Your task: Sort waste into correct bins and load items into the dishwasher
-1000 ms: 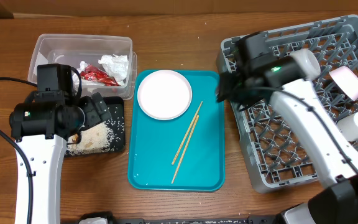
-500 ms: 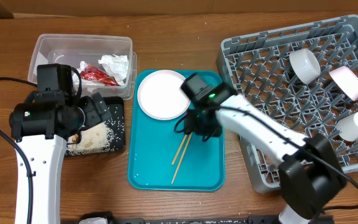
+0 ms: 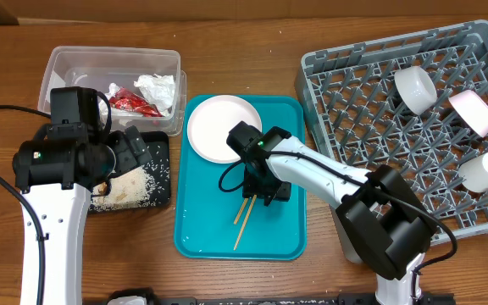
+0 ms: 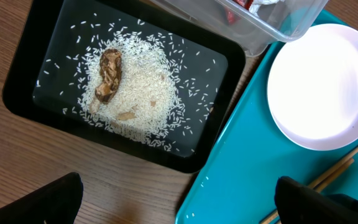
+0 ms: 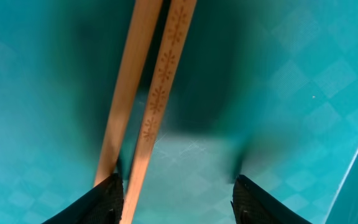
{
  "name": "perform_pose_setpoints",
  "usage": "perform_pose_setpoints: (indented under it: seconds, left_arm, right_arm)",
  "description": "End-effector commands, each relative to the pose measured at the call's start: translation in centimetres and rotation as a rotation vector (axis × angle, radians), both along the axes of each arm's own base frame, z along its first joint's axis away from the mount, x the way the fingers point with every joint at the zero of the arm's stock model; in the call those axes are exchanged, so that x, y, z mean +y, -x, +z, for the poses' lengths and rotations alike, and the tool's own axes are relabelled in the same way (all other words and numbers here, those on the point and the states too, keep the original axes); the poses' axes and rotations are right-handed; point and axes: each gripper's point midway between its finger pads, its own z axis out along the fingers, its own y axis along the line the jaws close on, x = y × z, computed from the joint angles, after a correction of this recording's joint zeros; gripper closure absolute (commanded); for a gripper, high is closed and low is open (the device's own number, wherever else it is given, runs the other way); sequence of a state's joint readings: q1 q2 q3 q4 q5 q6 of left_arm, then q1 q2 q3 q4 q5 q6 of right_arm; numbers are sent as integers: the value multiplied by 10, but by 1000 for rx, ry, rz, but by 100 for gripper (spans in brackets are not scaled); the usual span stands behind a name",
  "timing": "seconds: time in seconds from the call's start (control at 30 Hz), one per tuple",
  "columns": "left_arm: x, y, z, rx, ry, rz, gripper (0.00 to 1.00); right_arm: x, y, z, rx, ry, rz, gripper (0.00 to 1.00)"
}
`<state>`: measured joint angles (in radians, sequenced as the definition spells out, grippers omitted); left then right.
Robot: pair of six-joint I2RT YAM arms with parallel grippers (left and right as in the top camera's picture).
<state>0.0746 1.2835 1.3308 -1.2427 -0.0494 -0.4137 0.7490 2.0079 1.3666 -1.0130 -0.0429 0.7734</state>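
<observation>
The wooden chopsticks [image 3: 242, 222] lie on the teal tray [image 3: 278, 229]. My right gripper [image 3: 257, 188] is open and low over their middle. In the right wrist view the chopsticks [image 5: 148, 93] run beside the left finger of the open jaws [image 5: 182, 200]. A white plate [image 3: 223, 127] sits at the tray's far end. My left gripper [image 3: 130, 152] is open and empty above the black tray [image 3: 161, 182]. That tray [image 4: 20, 90] holds rice [image 4: 148, 99] and a brown scrap [image 4: 109, 73]. The open left jaws [image 4: 179, 202] frame the table and teal tray edge.
The clear tub [image 3: 113, 58] at the back left holds a red wrapper [image 3: 130, 103] and a white napkin [image 3: 155, 89]. The grey dish rack [image 3: 371, 110] on the right holds white cups [image 3: 415, 88] [image 3: 485, 169] and a pinkish one [image 3: 473, 112].
My right arm has swung from the dish rack to the teal tray and come down over the chopsticks. The left arm has not moved.
</observation>
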Motion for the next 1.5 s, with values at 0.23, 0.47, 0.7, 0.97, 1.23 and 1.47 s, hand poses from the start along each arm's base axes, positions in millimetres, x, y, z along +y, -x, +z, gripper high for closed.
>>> perform_pose_setpoints:
  seconds: [0.23, 0.47, 0.7, 0.97, 1.23, 1.47]
  left_arm:
    - [2, 0, 0, 2, 1, 16, 0]
    - [2, 0, 0, 2, 1, 16, 0]
    - [2, 0, 0, 2, 1, 16, 0]
    - [2, 0, 0, 2, 1, 15, 0]
    - [2, 0, 0, 2, 1, 15, 0]
    - [2, -1, 0, 1, 1, 16, 0]
  right_arm:
    - [-11, 9, -20, 14, 46, -16, 47]
    - [-13, 12, -22, 28, 45, -37, 77]
    - [-12, 12, -21, 39, 33, -47, 96]
    - [-24, -7, -6, 21, 1, -75, 96]
    - [-38, -54, 82, -156, -115, 81, 96]
    - [-89, -88, 174, -354, -135, 288, 96]
